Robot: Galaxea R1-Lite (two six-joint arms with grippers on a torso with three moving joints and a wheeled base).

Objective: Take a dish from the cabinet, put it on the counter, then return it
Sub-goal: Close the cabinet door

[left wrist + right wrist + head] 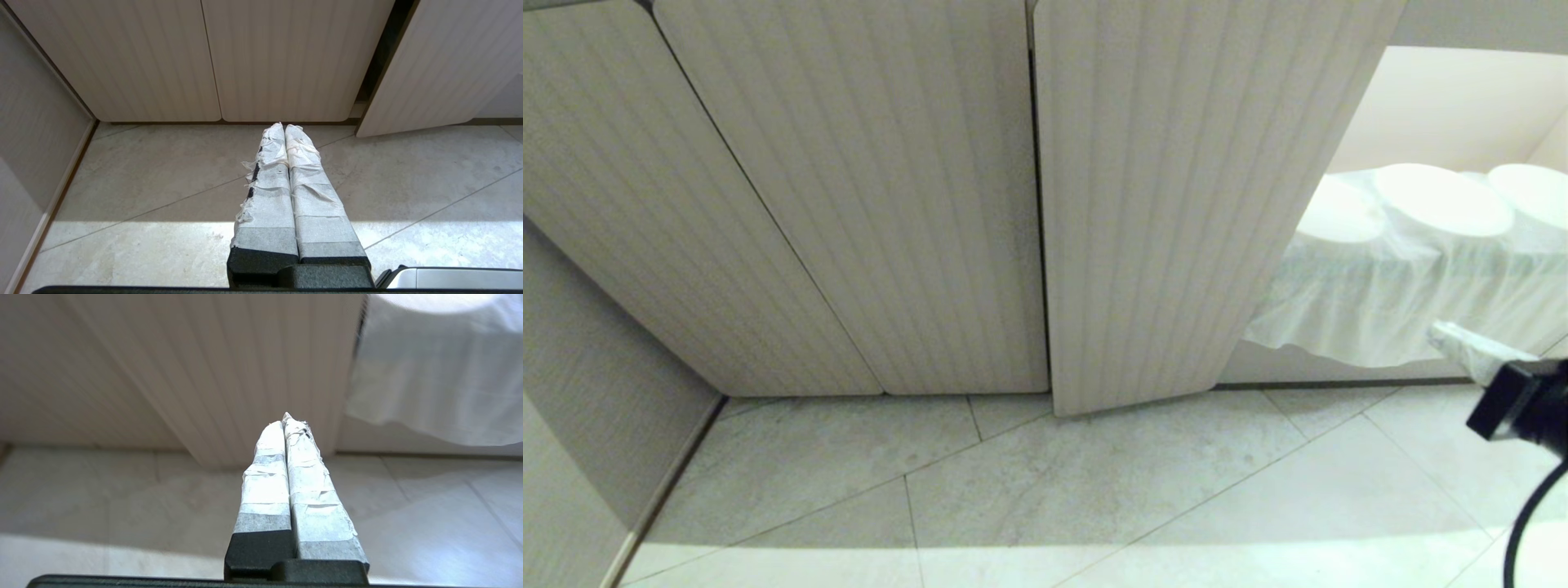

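Head view, left to right: two closed ribbed doors, then the open door [1176,204] of the cabinet [849,180], then a separate shelf [1405,286] draped in white cloth with pale plates [1441,200] along the front edge. You can't tell which is the lavender dish. The left gripper [284,127] hangs parked over the floor [1094,490], fingers pressed together. The right gripper [287,419], also pressed together and empty, sits below the shelf's front edge. Spread it before reaching in, clear the door's edge, and come at a plate rim level.

A home kitchen: ribbed beige cabinet [866,204] doors over floor tiles [1094,490] (plates [1441,200] shelved alongside).
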